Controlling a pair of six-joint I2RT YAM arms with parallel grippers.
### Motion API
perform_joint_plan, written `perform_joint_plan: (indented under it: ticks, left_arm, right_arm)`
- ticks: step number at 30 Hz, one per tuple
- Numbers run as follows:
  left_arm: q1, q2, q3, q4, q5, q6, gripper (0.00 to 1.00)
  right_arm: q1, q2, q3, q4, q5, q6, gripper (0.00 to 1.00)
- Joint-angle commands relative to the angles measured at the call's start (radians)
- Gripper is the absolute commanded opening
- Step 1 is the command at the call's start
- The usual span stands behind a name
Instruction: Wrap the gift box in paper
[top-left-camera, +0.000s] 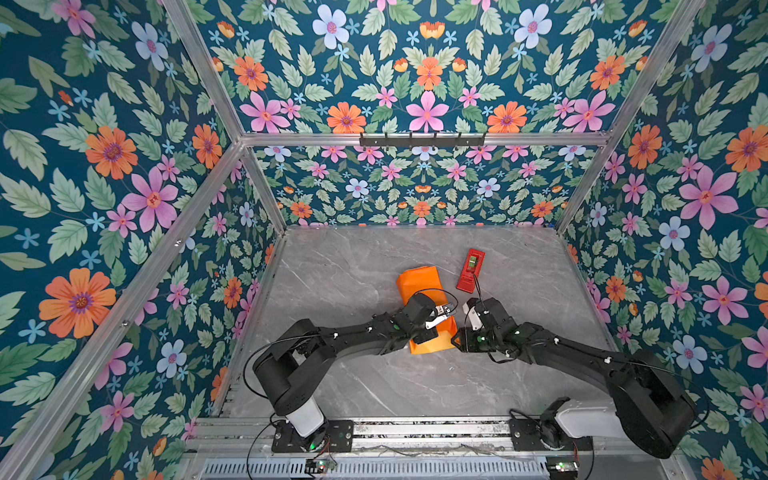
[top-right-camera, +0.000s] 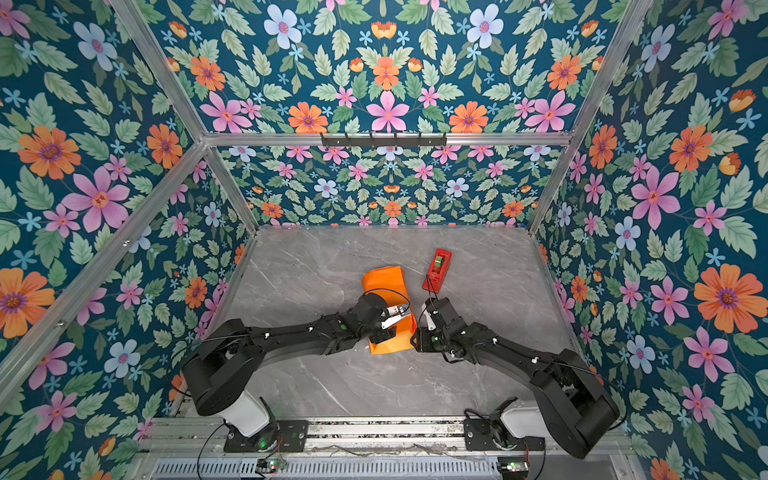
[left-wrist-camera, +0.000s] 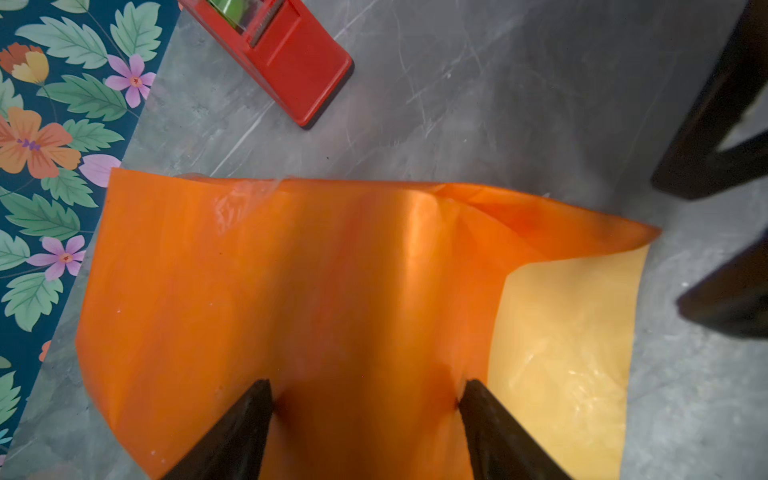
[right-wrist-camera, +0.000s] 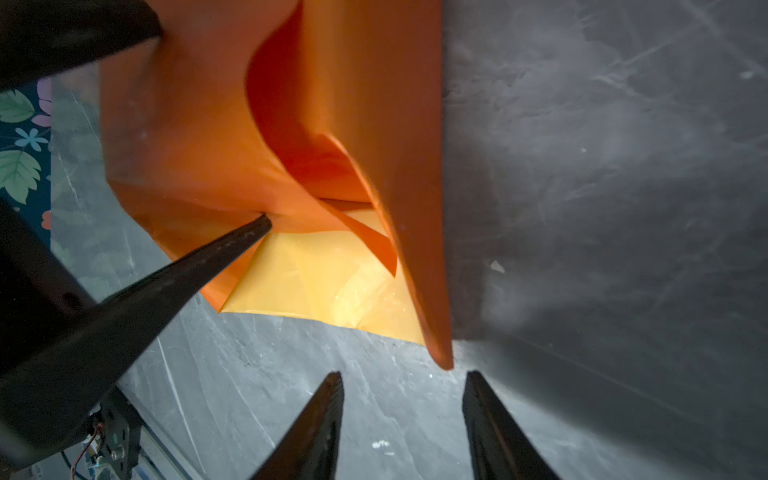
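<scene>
judging by how things lie, the wrap is partway: the paper (top-left-camera: 417, 284) is folded over into a long bundle at the middle of the tabletop (top-left-camera: 353, 257), glossy orange face up, and the gift box shows in no view, so it is most likely hidden inside the fold. the end nearest the arms is unfinished: a loose flap stands open there with the duller yellow underside showing, and it has yet to be tucked and taped; whether the far end is closed i cannot tell. the left tool (left-wrist-camera: 365, 395) has its jaws spread wide, both tips pressed onto the glossy face, pinning it rather than pinching it. the right tool (right-wrist-camera: 402, 382) hangs open and empty just beside the flap's loose corner. a red tape dispenser (top-left-camera: 470, 270) lies near the paper, apart from it. the tabletop is grey with a marble look, boxed in by floral walls on an aluminium frame
</scene>
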Motion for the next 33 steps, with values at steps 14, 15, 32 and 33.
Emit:
perform_joint_plan:
  ticks: [14,15,32,33]
  left_arm:
    - [0.002,0.047,-0.092,0.087,-0.04,0.121,0.73]
    - [0.002,0.051,-0.093,0.089,-0.04,0.125,0.73]
    - [0.003,-0.039,-0.064,0.074,0.118,0.075,0.79]
    - [0.003,-0.051,-0.063,0.075,0.13,0.067,0.8]
  right_arm:
    - [-0.133,0.091,0.058,0.121,-0.003,0.033,0.29]
    - [-0.133,0.107,0.063,0.122,0.003,0.033,0.27]
    - [-0.132,0.204,0.06,0.201,-0.056,0.046,0.19]
    - [-0.133,0.204,0.06,0.2,-0.054,0.045,0.18]
